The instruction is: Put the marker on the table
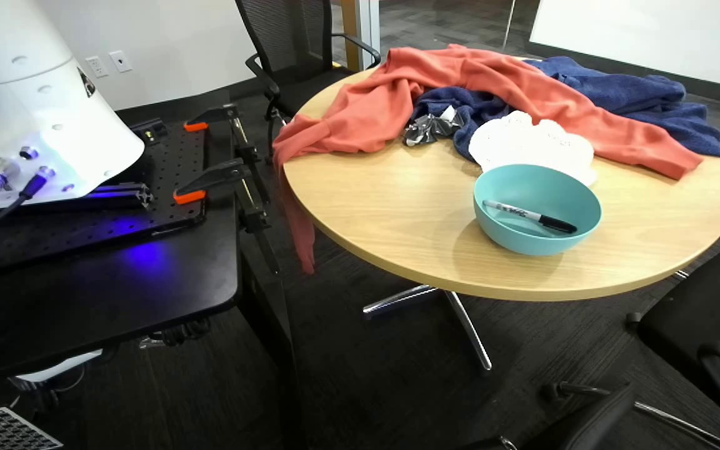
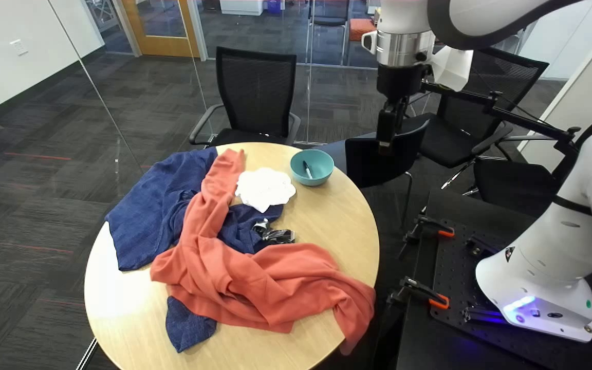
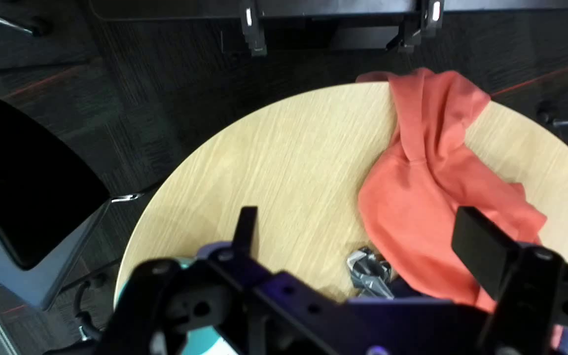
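The marker (image 1: 530, 217), white with a black cap, lies inside the teal bowl (image 1: 525, 244), tilted against its wall. It also shows in the bowl in an exterior view (image 2: 307, 168). The bowl stands on the round wood-topped table (image 1: 366, 206), near its edge. My gripper (image 2: 386, 146) hangs above table height, between the bowl's side of the table and the robot base, apart from the bowl. In the wrist view my gripper (image 3: 358, 212) is open and empty over the table (image 3: 284, 158). There a sliver of the bowl (image 3: 200, 341) shows behind the gripper; the marker is hidden.
An orange-red cloth (image 1: 360, 119) and a navy cloth (image 1: 635, 94) spread over the table. A white lacy piece (image 1: 529, 147) lies beside the bowl. Crumpled black plastic (image 1: 432, 127) lies near it. A black desk (image 1: 197, 269) with clamps and several chairs (image 2: 255, 92) stand around.
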`<action>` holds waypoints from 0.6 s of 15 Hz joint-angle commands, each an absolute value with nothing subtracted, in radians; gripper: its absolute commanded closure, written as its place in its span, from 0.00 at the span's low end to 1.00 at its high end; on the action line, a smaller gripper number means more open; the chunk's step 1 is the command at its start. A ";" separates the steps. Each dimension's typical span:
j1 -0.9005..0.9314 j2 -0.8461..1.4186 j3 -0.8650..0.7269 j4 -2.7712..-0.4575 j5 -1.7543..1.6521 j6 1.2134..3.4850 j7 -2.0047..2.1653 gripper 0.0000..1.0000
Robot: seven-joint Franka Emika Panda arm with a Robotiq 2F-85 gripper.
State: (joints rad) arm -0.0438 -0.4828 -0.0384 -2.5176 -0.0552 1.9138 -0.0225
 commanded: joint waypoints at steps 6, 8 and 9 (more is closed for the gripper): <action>-0.139 -0.150 -0.122 -2.311 -0.053 2.199 0.042 0.00; -0.151 -0.061 -0.137 -2.267 -0.042 2.252 0.075 0.00; -0.154 -0.015 -0.143 -2.245 -0.035 2.273 0.088 0.00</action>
State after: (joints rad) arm -0.1430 -0.1507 -0.1336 -2.3348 -0.0540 2.2305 0.0329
